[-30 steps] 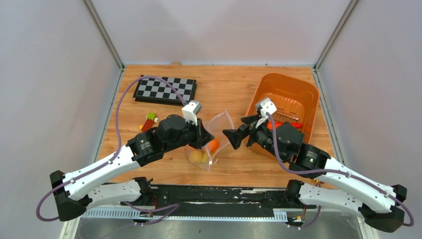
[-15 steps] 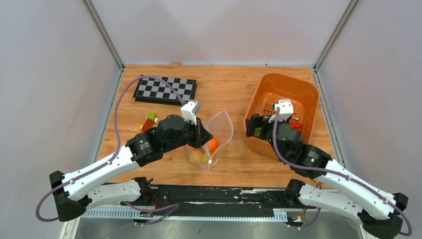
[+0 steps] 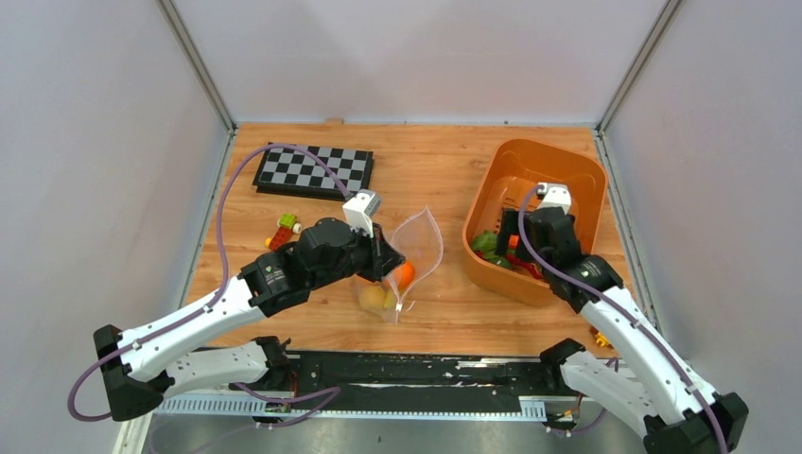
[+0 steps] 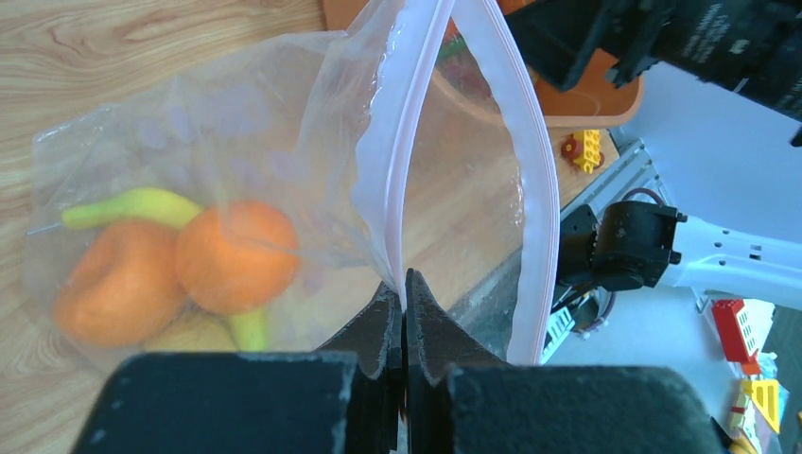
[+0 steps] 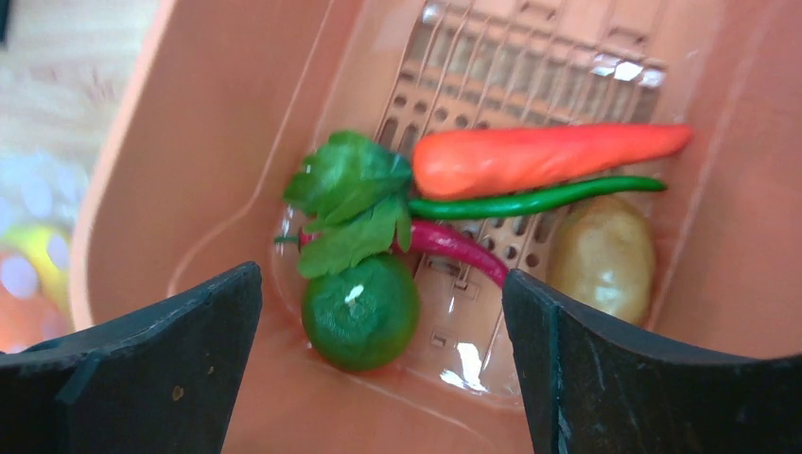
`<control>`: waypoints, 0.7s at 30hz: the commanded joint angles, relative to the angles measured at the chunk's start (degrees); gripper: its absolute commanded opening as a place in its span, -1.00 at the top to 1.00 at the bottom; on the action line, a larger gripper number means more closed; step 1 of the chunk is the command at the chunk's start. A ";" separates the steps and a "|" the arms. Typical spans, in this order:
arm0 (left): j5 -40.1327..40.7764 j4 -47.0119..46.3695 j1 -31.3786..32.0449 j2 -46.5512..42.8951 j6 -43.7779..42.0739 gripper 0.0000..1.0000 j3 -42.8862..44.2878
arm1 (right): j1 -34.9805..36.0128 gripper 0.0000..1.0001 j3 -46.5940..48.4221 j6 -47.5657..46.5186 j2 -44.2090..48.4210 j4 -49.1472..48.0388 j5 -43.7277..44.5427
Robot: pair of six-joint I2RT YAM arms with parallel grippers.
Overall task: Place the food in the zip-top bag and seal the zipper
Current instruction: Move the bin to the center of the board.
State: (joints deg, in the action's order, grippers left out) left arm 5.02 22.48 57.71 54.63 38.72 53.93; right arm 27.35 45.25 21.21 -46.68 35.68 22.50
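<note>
I see the orange basket (image 3: 493, 184) near the right edge of the table (image 3: 416, 175), my right gripper (image 5: 378, 284) inside its walls, jaws wide and empty above the carrot (image 5: 539, 159) and green ball (image 5: 359, 314). The zip-top bag (image 3: 423, 241) lies mid-table, mouth gaping, 2 orange balls (image 4: 236, 257) inside; my left gripper (image 4: 405, 295) clamps its zipper (image 4: 388, 180).

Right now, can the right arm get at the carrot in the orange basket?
Probably yes. The right gripper hangs open over the orange basket, and the carrot lies uncovered inside it. Only the thin green pepper and the leafy greens lie close beside it and might be pinched along with it.
</note>
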 commanded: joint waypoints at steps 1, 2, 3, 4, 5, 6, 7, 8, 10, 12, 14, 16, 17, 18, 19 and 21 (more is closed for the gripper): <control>1.02 -1.22 0.11 -1.46 -0.09 1.00 -0.07 | -0.84 -0.94 1.57 -7.26 -5.72 2.77 -15.99; 1.03 -1.24 0.04 -1.46 -0.17 1.00 0.01 | -0.84 -0.92 2.06 -9.09 -7.13 3.05 -20.24; 1.08 -1.00 0.05 -1.48 -0.33 1.00 0.22 | -0.77 -0.87 2.37 -10.25 -8.45 3.23 -26.18; 1.28 -0.77 0.10 -1.46 -0.40 1.00 0.41 | -0.67 -0.81 2.27 -10.84 -9.28 2.68 -29.87; 1.57 -0.46 0.08 -1.60 -0.52 1.00 0.61 | -0.45 -0.77 2.07 -11.61 -9.87 1.81 -33.40; 1.84 -0.31 0.11 -1.78 -0.63 1.00 0.72 | 0.27 -0.74 2.00 -12.18 -10.38 1.16 -35.59; 2.33 -0.14 0.11 -2.12 -0.68 1.00 0.92 | 1.40 -0.74 2.10 -12.96 -10.66 0.40 -36.64; 2.77 0.23 0.11 -2.39 -0.78 1.00 1.06 | 3.13 -0.74 2.18 -13.62 -10.68 -0.21 -37.25; 3.56 0.61 0.12 -2.95 -0.92 1.00 1.17 | 7.42 -0.75 2.14 -15.00 -10.80 -2.05 -39.56; 4.37 0.86 0.11 -3.52 -0.93 1.00 1.05 | 10.93 -0.76 2.80 -15.31 -11.72 -3.46 -40.24; 5.27 1.39 0.07 -3.86 -0.92 1.00 1.08 | 14.07 -0.76 4.12 -15.83 -13.35 -4.12 -41.07; 6.10 1.91 0.06 -4.19 -0.99 1.00 1.06 | 16.81 -0.76 5.57 -16.62 -14.85 -4.18 -42.58; 6.79 2.33 0.03 -4.37 -1.01 1.00 1.08 | 18.12 -0.77 6.23 -17.40 -15.41 -4.14 -42.90; 7.75 2.57 0.11 -4.72 -1.01 1.00 1.09 | 19.41 -0.77 6.81 -17.86 -15.56 -3.90 -41.59; 8.23 2.96 0.07 -5.04 -1.01 1.00 1.09 | 20.00 -0.78 7.38 -17.76 -15.44 -3.48 -39.24; 10.36 3.56 0.06 -5.76 -1.01 1.00 1.09 | 20.10 -0.84 8.27 -17.55 -14.30 -2.79 -32.32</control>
State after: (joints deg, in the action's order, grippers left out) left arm 10.61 25.78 57.71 50.96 38.46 53.93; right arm 45.98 49.45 5.65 -62.50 34.46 -16.05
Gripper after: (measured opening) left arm 0.009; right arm 0.893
